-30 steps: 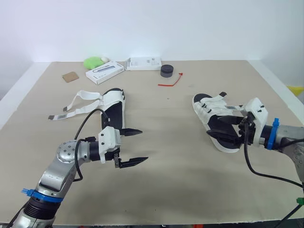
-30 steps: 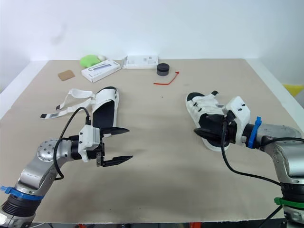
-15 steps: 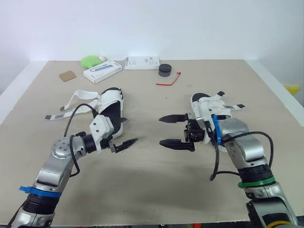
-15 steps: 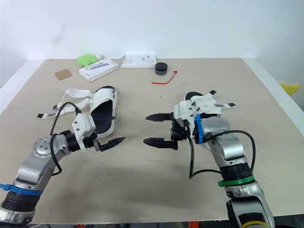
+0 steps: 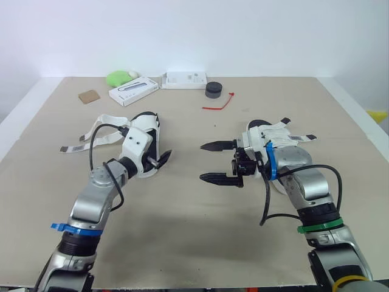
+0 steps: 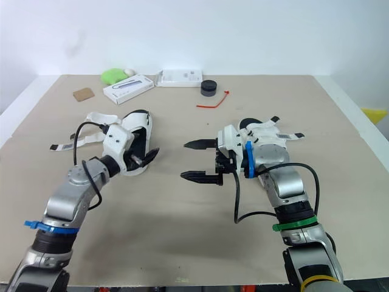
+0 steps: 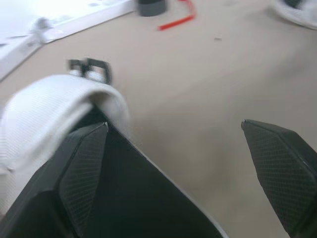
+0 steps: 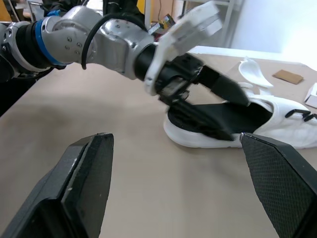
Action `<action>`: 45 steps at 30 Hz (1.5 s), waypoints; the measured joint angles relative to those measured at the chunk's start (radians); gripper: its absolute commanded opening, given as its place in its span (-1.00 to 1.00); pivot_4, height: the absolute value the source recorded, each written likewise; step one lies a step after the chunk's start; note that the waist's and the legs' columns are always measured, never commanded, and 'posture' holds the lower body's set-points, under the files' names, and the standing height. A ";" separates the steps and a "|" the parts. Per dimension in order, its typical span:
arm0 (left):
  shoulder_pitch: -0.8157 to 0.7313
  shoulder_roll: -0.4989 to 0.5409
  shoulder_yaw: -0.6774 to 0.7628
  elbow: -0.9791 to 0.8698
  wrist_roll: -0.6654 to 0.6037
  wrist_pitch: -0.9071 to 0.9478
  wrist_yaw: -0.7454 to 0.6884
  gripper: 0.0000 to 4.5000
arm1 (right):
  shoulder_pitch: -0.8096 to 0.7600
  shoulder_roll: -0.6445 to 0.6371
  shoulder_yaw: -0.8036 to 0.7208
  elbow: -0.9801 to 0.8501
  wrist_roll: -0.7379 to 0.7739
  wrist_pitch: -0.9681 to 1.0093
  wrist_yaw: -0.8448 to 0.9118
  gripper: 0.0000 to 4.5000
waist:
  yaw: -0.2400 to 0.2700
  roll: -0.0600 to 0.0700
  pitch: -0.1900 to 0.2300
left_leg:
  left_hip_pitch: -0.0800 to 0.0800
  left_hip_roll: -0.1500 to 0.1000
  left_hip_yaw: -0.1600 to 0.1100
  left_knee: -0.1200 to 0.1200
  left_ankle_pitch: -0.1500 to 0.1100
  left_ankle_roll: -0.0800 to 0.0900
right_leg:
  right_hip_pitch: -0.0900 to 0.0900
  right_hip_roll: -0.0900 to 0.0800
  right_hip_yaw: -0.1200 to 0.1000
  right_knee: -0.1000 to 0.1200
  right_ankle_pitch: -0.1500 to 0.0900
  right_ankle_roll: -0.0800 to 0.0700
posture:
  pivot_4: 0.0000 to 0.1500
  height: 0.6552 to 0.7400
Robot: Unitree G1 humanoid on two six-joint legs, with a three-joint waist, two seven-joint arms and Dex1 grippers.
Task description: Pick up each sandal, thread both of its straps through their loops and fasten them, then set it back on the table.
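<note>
Left sandal (image 5: 148, 126) is laid on the tabletop (image 5: 200, 243) with long axis running away from the robot, its near right edge bracketed by the spread left claw (image 5: 159, 159), while the spread, empty right claw (image 5: 203, 162) is pointed at it from the right.

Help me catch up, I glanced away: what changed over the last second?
The right gripper left the right sandal's heel and swung inward to mid-table, open. The left gripper moved forward to the left sandal's heel, open. Both sandals lie where they were.
</note>
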State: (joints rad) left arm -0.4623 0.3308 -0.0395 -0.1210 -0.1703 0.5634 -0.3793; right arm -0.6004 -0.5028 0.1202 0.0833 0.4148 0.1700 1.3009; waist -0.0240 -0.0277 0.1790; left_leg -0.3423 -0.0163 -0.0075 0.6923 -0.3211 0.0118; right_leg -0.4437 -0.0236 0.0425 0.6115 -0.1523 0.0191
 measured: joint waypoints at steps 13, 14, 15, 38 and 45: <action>-0.126 -0.095 0.011 0.122 -0.003 0.161 0.090 1.00 | -0.033 0.010 0.000 0.035 -0.029 -0.031 -0.002 0.95 | 0.000 0.000 0.000 | 0.000 -0.001 0.000 0.000 -0.001 -0.002 | 0.000 0.000 0.000 0.000 0.000 0.000 | 1.00 1.00; -0.132 -0.099 0.011 0.126 -0.004 0.161 0.091 1.00 | -0.034 0.011 0.000 0.037 -0.029 -0.034 -0.002 0.95 | 0.000 0.000 0.000 | 0.000 -0.001 0.000 0.000 -0.001 -0.002 | 0.000 0.000 0.000 0.000 0.000 0.000 | 1.00 1.00; -0.144 -0.106 0.011 0.141 -0.004 0.160 0.091 1.00 | -0.034 0.012 0.000 0.040 -0.030 -0.036 -0.002 0.95 | 0.000 0.000 0.000 | 0.000 -0.001 -0.001 0.000 -0.001 -0.002 | 0.000 0.000 0.000 0.000 0.000 0.000 | 1.00 1.00; -0.386 -0.145 0.053 0.643 0.085 -0.064 0.196 -0.50 | -0.038 0.024 0.000 0.055 -0.045 -0.056 -0.022 1.00 | 0.001 0.000 0.000 | -0.001 -0.002 -0.003 0.000 0.001 -0.006 | 0.000 -0.001 0.000 0.000 0.001 0.002 | 1.00 1.00; -0.383 -0.136 0.050 0.645 0.091 -0.090 0.168 -0.96 | -0.038 0.044 -0.022 0.053 0.016 0.019 -0.049 1.00 | 0.003 0.000 0.000 | -0.002 -0.003 -0.003 0.000 0.001 -0.006 | 0.000 -0.002 -0.001 0.000 0.001 0.002 | 1.00 1.00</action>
State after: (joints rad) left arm -0.8451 0.1951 0.0102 0.5237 -0.0789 0.4731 -0.2116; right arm -0.6385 -0.4586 0.0981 0.1367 0.4310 0.1887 1.2524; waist -0.0211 -0.0281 0.1791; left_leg -0.3440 -0.0194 -0.0106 0.6923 -0.3200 0.0053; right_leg -0.4440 -0.0260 0.0417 0.6117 -0.1510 0.0210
